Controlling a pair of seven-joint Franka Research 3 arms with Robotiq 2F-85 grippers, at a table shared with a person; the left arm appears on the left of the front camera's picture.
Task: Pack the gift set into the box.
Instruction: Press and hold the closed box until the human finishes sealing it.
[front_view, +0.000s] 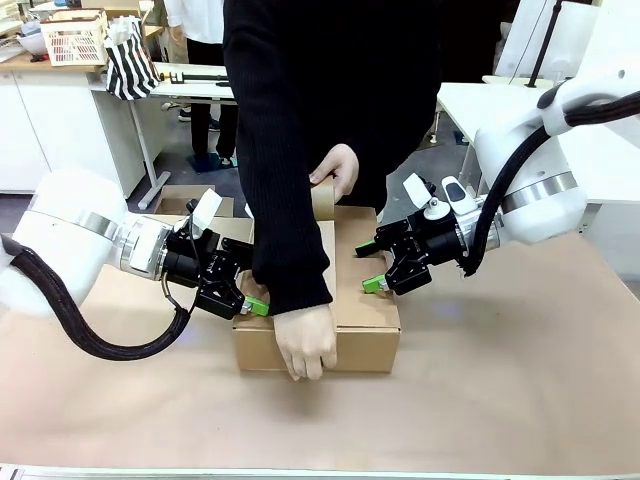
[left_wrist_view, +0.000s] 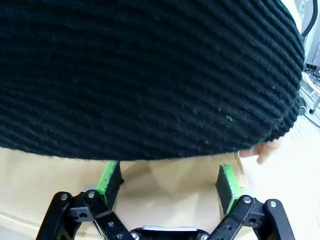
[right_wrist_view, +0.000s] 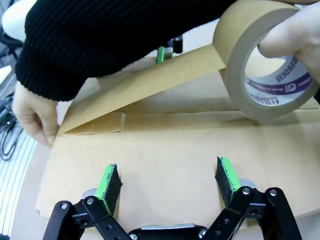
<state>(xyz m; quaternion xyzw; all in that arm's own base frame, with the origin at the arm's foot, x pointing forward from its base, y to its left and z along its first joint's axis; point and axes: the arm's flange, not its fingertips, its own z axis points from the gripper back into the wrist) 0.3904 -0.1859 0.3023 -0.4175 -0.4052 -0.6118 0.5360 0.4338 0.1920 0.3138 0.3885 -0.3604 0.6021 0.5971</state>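
The brown cardboard box (front_view: 365, 300) lies mid-table with its top flaps folded down, so its contents are hidden. A person leans over it, one hand (front_view: 305, 340) pressing a tape end at the near edge, the other hand (front_view: 338, 168) pulling a brown tape roll (right_wrist_view: 265, 75) along the seam. My left gripper (front_view: 250, 300) is open at the box's left top edge, under the black sleeve (left_wrist_view: 150, 75). My right gripper (right_wrist_view: 167, 172) is open just above the right flap (right_wrist_view: 165, 150), holding nothing.
A smaller open brown carton (front_view: 180, 200) stands behind my left arm. Brown paper covers the table (front_view: 520, 380), with free room at the right and front. The person's body blocks the far side. White desks and a striped bag (front_view: 130, 60) stand far behind.
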